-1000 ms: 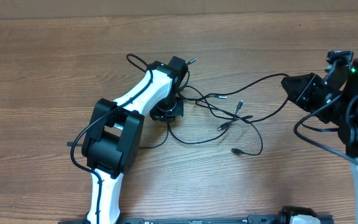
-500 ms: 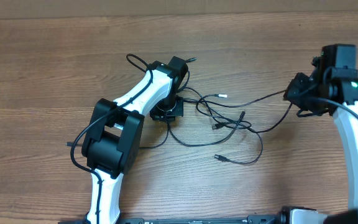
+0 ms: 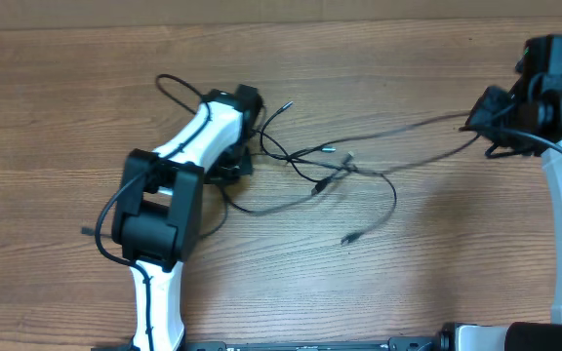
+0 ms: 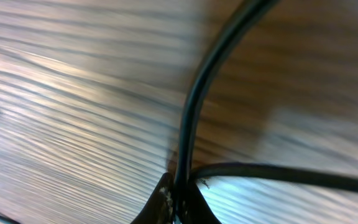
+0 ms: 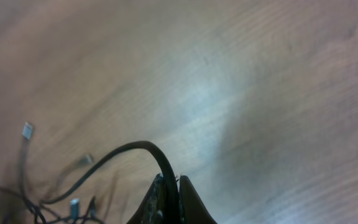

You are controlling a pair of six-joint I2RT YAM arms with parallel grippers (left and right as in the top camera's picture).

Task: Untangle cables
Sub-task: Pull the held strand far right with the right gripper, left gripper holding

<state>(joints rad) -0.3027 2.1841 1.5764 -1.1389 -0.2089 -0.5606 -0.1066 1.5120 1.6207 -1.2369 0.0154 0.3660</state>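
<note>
Thin black cables [image 3: 344,168] lie tangled in loose loops at the table's middle, with small plug tips [image 3: 349,237]. My left gripper [image 3: 232,168] is shut on a cable at the tangle's left end; the left wrist view shows the cable [image 4: 194,106] pinched between the fingers [image 4: 180,196]. My right gripper [image 3: 478,122] is at the far right, shut on another cable that runs stretched and blurred from the tangle. The right wrist view shows that cable [image 5: 114,158] arching out of the shut fingers [image 5: 171,186].
The wooden table [image 3: 379,58] fills the view. A thicker black arm wire [image 3: 174,83] loops behind the left arm. The right arm's own wire [image 3: 554,156] runs over its forearm at the right edge.
My left arm has moved left with its cable. My right gripper has moved down and right, pulling its cable taut. The tangle has stretched out and its loose plug ends have shifted.
</note>
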